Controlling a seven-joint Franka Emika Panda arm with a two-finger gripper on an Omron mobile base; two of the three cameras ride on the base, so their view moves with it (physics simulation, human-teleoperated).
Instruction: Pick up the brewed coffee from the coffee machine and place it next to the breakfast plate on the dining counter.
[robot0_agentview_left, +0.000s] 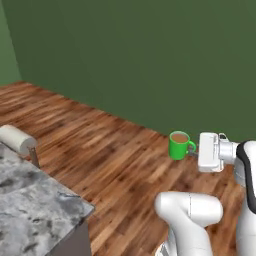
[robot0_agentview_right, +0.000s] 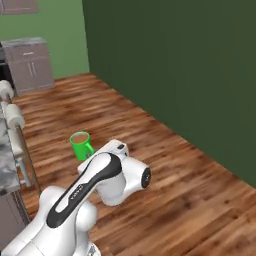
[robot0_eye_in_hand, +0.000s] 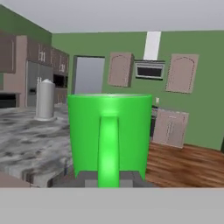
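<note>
The brewed coffee, a bright green mug (robot0_agentview_left: 178, 145) with brown liquid, hangs upright in the air above the wooden floor. My gripper (robot0_agentview_left: 193, 149) is shut on its side handle. From the right base view the mug (robot0_agentview_right: 80, 144) sits just left of the hand (robot0_agentview_right: 116, 148). In the hand view the mug (robot0_eye_in_hand: 109, 131) stands close up, its handle between my gripper (robot0_eye_in_hand: 109, 178). The marbled dining counter (robot0_agentview_left: 30, 200) lies to the left of the mug, apart from it, also seen as the counter (robot0_eye_in_hand: 30, 144). The coffee machine and the breakfast plate are out of view.
A white paper towel roll (robot0_agentview_left: 17, 140) stands at the counter's far edge. A dark green wall (robot0_agentview_left: 150, 60) rises behind the wooden floor (robot0_agentview_left: 110, 150). Far cabinets (robot0_eye_in_hand: 170, 127), a range hood (robot0_eye_in_hand: 151, 65) and a fridge (robot0_eye_in_hand: 89, 74) line the back wall.
</note>
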